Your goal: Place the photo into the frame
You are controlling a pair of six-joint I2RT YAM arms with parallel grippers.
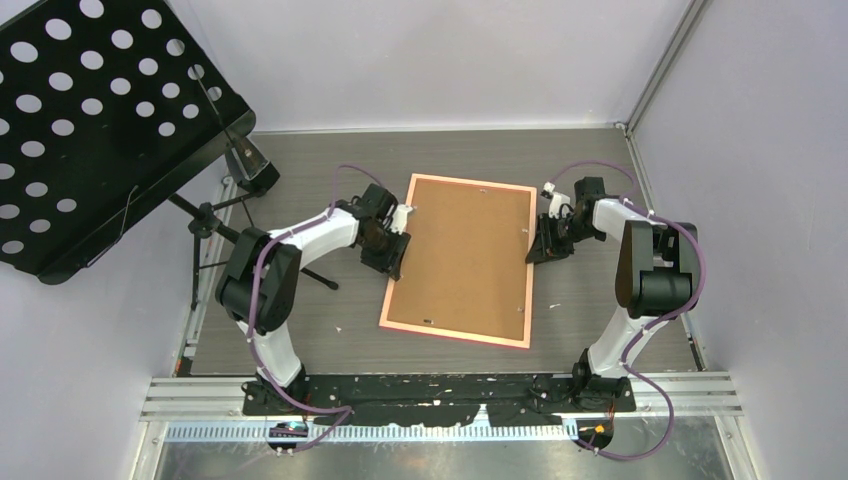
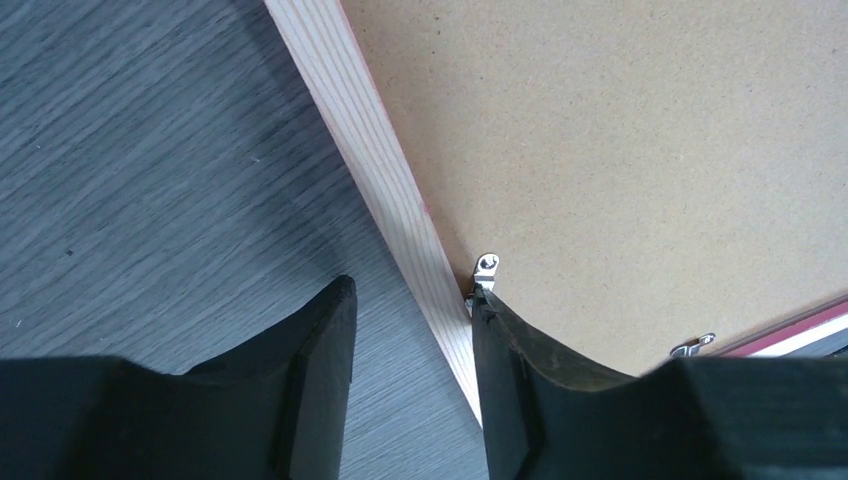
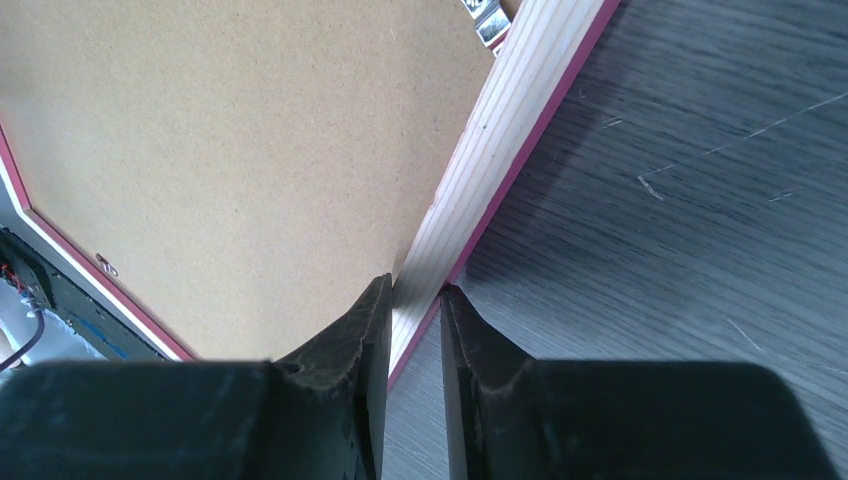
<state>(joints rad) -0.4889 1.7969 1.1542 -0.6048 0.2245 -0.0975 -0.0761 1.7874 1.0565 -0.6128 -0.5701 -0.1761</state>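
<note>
Frame (image 1: 455,337) face-down, backing board (image 1: 465,255) inside; right gripper (image 3: 415,288) clamps frame edge.

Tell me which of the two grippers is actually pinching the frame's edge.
The right gripper: its jaws are closed onto the wooden rim of the frame. The left gripper only straddles the opposite rim, jaws apart, beside a metal clip.

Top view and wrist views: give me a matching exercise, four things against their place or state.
Things:
1 frame
2 stand
3 left end effector
4 right end effector

Places or states:
A shut on a frame edge
B lying back up, centre
C open, astride a frame edge
D black, far left

Pairs: 1-B; 2-D; 3-C; 4-A
</note>
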